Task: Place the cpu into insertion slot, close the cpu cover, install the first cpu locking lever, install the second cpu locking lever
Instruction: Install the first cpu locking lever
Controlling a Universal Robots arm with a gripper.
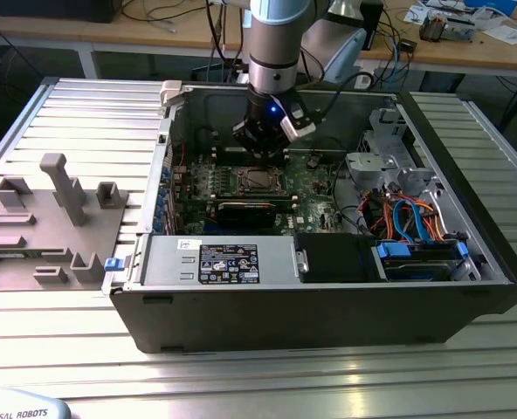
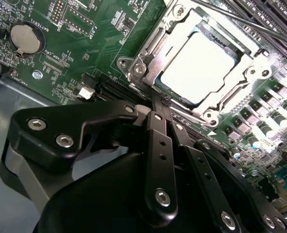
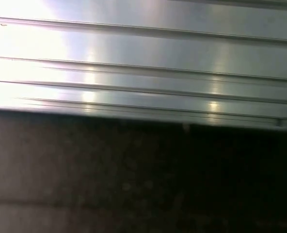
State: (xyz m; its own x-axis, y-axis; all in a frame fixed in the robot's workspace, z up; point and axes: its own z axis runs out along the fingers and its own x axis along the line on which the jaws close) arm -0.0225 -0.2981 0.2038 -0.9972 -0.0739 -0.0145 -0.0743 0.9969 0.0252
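Note:
The cpu lies flat in the insertion slot on the green motherboard, its silver top bright in the second wrist view. The cpu cover, a silver frame, lies down around the chip. A thin metal lever rod runs along the far side of the socket. My gripper has its black fingers pressed together, tips right at the socket's near edge by the cover's frame. In the exterior view the gripper hangs just behind the socket inside the open computer case.
The case walls enclose the board. A power supply sits in front of it, and a drive cage with blue cables is at the exterior view's right. A coin battery and memory slots flank the socket. A grey fixture stands outside.

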